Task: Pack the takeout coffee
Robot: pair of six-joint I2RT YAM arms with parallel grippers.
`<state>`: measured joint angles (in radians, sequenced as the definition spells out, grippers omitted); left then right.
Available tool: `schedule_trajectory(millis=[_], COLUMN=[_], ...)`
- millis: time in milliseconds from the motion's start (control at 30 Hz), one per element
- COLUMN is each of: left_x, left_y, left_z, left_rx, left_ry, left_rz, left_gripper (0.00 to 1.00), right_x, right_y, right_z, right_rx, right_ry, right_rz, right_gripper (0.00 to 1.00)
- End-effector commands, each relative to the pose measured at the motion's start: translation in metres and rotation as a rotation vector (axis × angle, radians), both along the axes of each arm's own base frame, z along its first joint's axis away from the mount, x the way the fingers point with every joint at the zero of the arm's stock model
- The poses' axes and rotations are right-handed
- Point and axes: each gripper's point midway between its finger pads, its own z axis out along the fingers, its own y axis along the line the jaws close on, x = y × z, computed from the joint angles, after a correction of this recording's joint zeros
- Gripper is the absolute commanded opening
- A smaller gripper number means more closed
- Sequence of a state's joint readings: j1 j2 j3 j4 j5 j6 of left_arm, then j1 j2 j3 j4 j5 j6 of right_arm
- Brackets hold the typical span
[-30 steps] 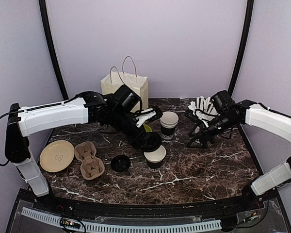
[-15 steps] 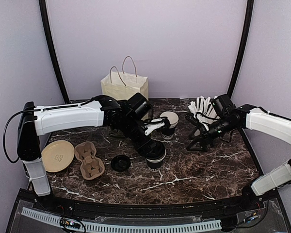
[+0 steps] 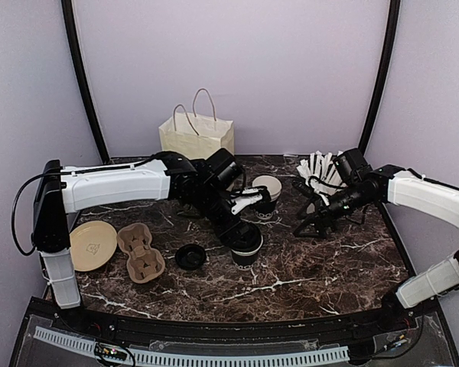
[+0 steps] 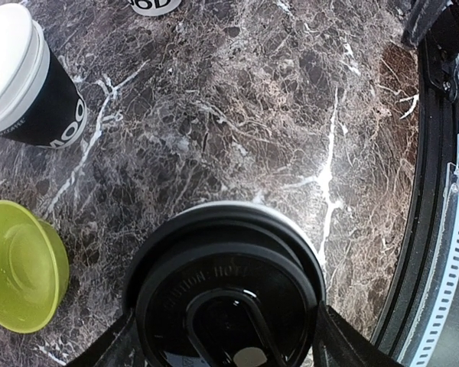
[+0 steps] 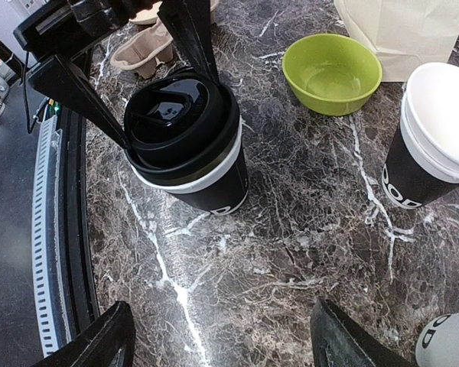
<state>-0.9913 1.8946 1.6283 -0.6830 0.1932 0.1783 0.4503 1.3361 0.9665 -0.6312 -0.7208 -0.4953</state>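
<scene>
The fingers [image 5: 75, 90] of the left gripper [image 5: 172, 111] are clamped on the black lid [image 5: 182, 126], one on each side. The lid now sits on the coffee cup [image 5: 214, 191] in the middle of the table. One second ago it was held up in the air behind this cup, and the cup's white inside was visible. The right gripper [image 5: 222, 348] hangs to the right of this cup with its fingers apart and nothing between them, almost where it was before. The paper bag [image 3: 196, 134] stands behind the cup, the cardboard carrier [image 3: 140, 252] lies to its left, the second cup [image 5: 436, 145] and the green bowl [image 5: 333, 73] are near behind it, and a spare lid [image 3: 190, 256] lies just left.
</scene>
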Motion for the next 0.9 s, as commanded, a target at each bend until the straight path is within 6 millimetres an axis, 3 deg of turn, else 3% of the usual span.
schedule_trajectory(millis=[0,400,867], left_x=[0.001,-0.007,-0.011], left_y=[-0.006,-0.011,-0.017], left_z=[0.002,0.003,0.02], left_rx=[-0.002,-0.023,-0.016], left_ry=[-0.009,0.021,-0.055], left_rz=[-0.021,-0.048,-0.065], left_gripper=[0.68,0.69,0.69], right_x=[0.0,0.001,0.0], right_y=[0.001,0.002,0.003], right_z=[0.007,0.005,0.004], right_rx=[0.03,0.033,0.033], right_ry=[-0.018,-0.008,0.002], right_rz=[0.002,0.004,0.004], right_gripper=[0.79,0.79,0.79])
